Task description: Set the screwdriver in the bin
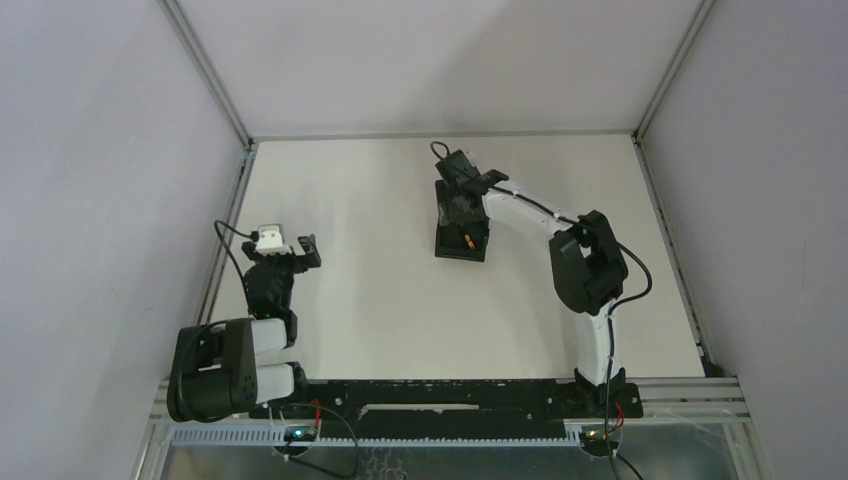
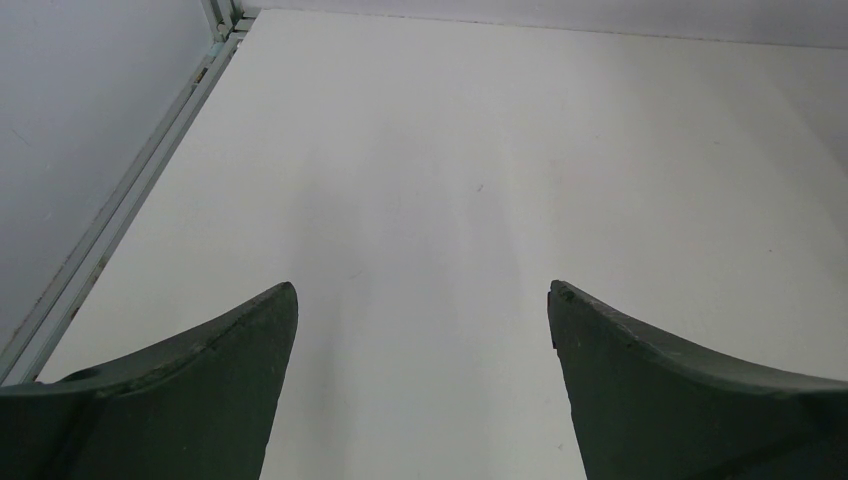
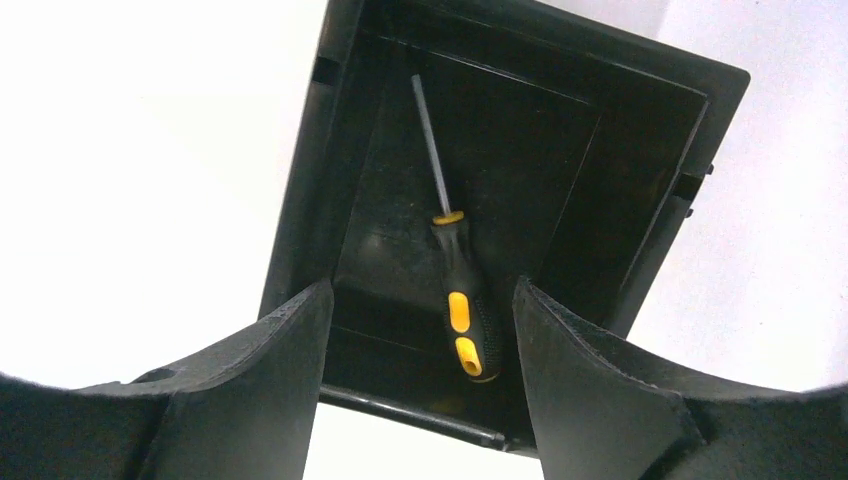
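Top view: the bin (image 1: 447, 243) sits near the middle of the table (image 1: 370, 300), its long axis running 12 to 6 o'clock, and a speck of orange inside it marks the screwdriver (image 1: 466, 240) lying toward the 6 o'clock end. The right gripper (image 1: 461, 195) hangs over the bin's 12 o'clock end, with its arm reaching in from 4 o'clock. The left gripper (image 1: 304, 251) is well apart from the bin, out at its 9 o'clock, near the table's left edge. Left wrist view: the left gripper (image 2: 420, 293) has its jaws spread wide with nothing between them, and only bare table (image 2: 450, 150) shows past the fingers (image 2: 225, 345); a metal rail (image 2: 130, 190) runs off toward 1 o'clock. Right wrist view: the right gripper (image 3: 421, 287) looks down into the bin (image 3: 300, 200), jaws wide apart and gripping nothing. The screwdriver (image 3: 452, 235) lies flat on the bin floor, its thin shaft pointing to 11 o'clock and its yellow and black handle toward 5 o'clock. The handle shows in the gap between the fingers (image 3: 250, 370), nearer the right-hand one and touching neither
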